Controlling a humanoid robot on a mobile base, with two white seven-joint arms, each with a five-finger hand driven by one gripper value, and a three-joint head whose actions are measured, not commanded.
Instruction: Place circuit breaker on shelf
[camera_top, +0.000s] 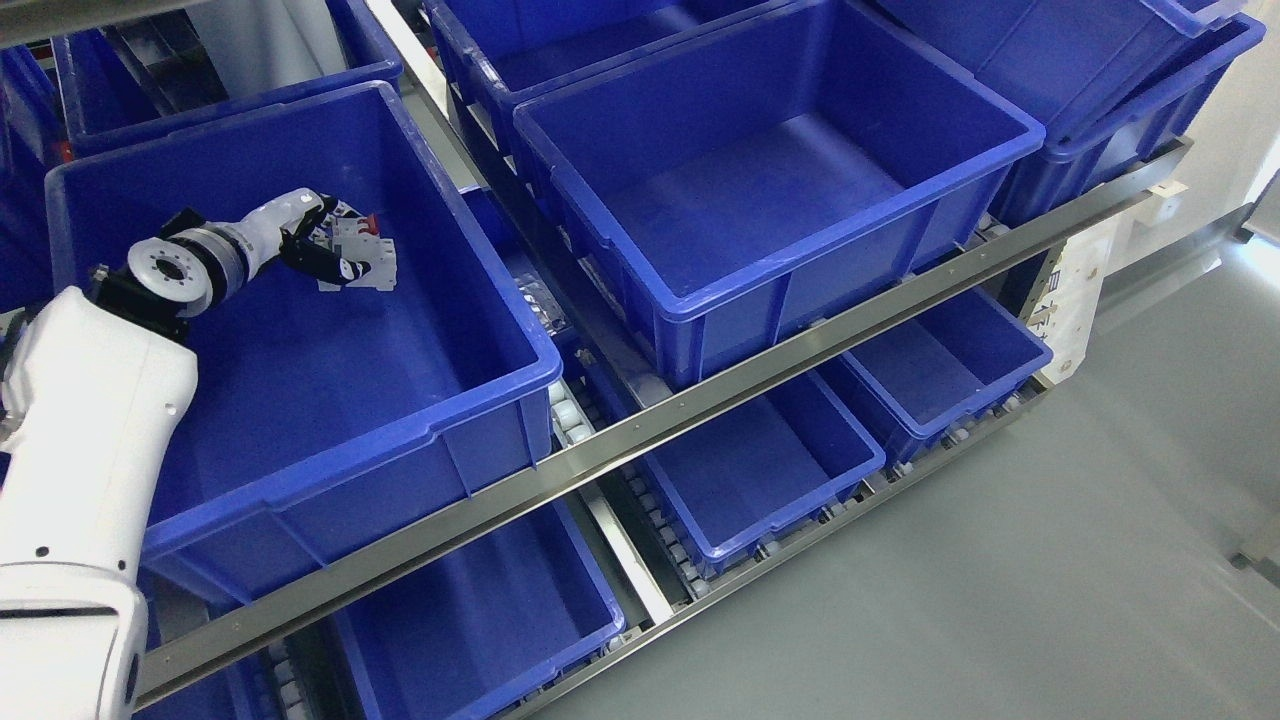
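My left arm comes in from the lower left and reaches into the big blue bin (300, 480) on the upper shelf at the left. My left hand (325, 245) is curled around a light grey circuit breaker (365, 262) and holds it inside the bin, above the bin's floor near its back wall. The breaker's far end sticks out to the right of my fingers. My right arm does not show.
A second large blue bin (770, 190) sits to the right on the same shelf, behind a steel front rail (700, 400). More blue bins stand behind and on the lower shelf (760, 470). Grey floor lies to the right.
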